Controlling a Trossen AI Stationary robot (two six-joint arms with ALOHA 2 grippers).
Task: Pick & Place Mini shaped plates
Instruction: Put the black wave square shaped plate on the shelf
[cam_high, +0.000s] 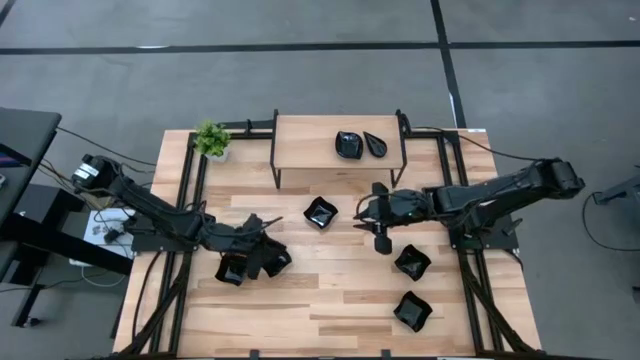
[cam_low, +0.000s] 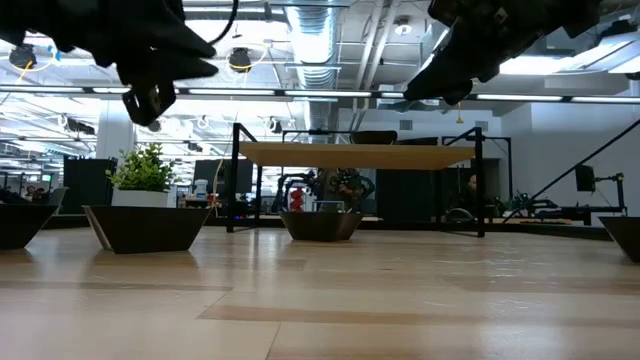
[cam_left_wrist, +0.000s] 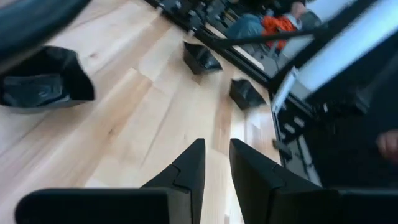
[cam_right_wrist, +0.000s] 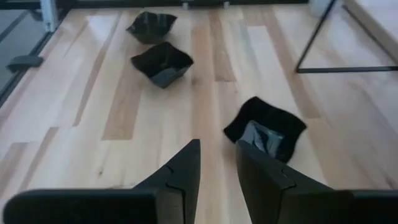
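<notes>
High view: my left gripper (cam_high: 268, 258) hangs by two wavy plates (cam_high: 232, 268); my right gripper (cam_high: 380, 238) is mid-table.
Left pincer: narrow gap, nothing between the fingers.
Right pincer: same narrow gap, empty.
Shelf (cam_high: 300, 140): holds two plates (cam_high: 349, 144), likely the drop spot.
Low view: both grippers lifted clear of the table (cam_low: 400, 290).

The small plates (cam_high: 320, 212) are glossy black. The table (cam_high: 330, 300) is light wood with pale and darker planks. The plant (cam_high: 211, 138) has green leaves. Both arms (cam_high: 480, 195) are dark, almost black.
</notes>
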